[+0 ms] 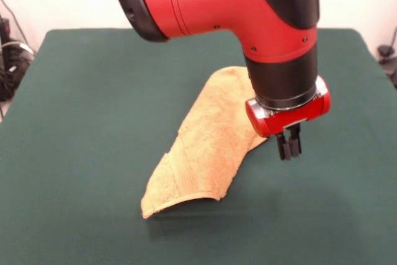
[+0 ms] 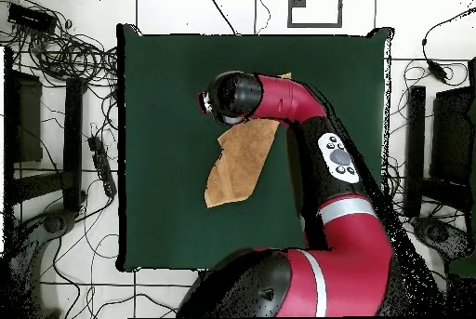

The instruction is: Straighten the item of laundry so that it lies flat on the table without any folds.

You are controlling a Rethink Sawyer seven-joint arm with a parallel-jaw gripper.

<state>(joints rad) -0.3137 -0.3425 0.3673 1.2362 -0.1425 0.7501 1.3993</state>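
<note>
Front view, left to right from the towel. Towel [image 1: 208, 144] is seen folded over on the green worktop [image 1: 80, 122], laid as a long diagonal strip from near-left to far-right, roughly mid-worktop. Near-left end is arched up slightly, with a shadow under its edge. A woven border band is visible running along that end. No label or writing can be made out on it in either view.

Far-right end of the towel is hidden behind the arm's [image 1: 248, 10] wrist. Gripper [image 1: 289, 145] is held just right of the towel's right edge, above the worktop; its fingers are seen pressed close together with nothing between them. Contact with the towel cannot be confirmed.

Overhead view: towel [image 2: 237, 166] is partly covered at its upper end by the arm [image 2: 307, 111]; gripper itself is hidden under the wrist. Arm's upper links are cut off by the front view's top edge.
</note>
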